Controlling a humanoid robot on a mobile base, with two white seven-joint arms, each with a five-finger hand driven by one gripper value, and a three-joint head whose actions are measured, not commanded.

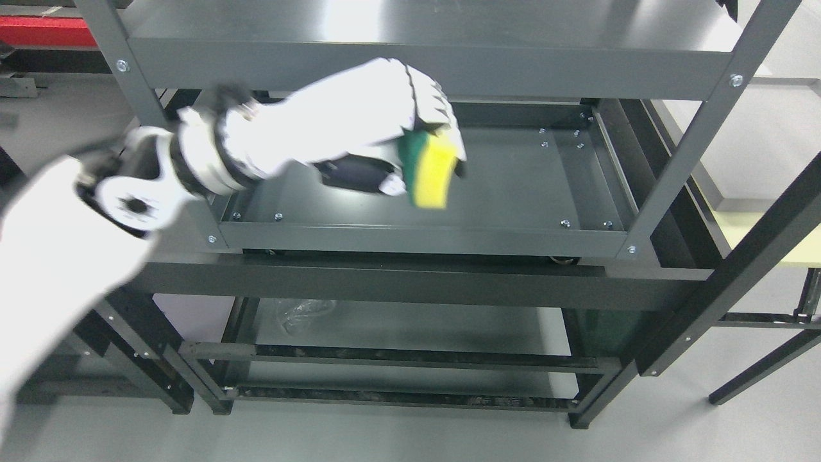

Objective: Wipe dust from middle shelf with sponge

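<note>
While the left hand [410,122] is still in front of the top shelf [423,64] and the middle shelf [526,186], its white-gloved fingers are curled round a yellow-and-green sponge [431,168], gripping it w/ the yellow face hanging down and toward the camera. Sponge is held up in front of the middle shelf, not yet over it. Right hand isn't in view.

To wipe well, I'd judge the sponge needs turning flat so a full face presses on the tray, not an edge, then long overlapping strokes side to side, front to back.

Room: the tray has a raised lip [423,232] all round, so strokes should stop just short of it, else the sponge catches or folds. Right half of the shelf lies bare and open, good room that way. The top shelf's front rail is behind the hand, so lifting isn't limited yet. Left front post [138,96] stands just beside the forearm; sweeping far left risks a knock.
</note>
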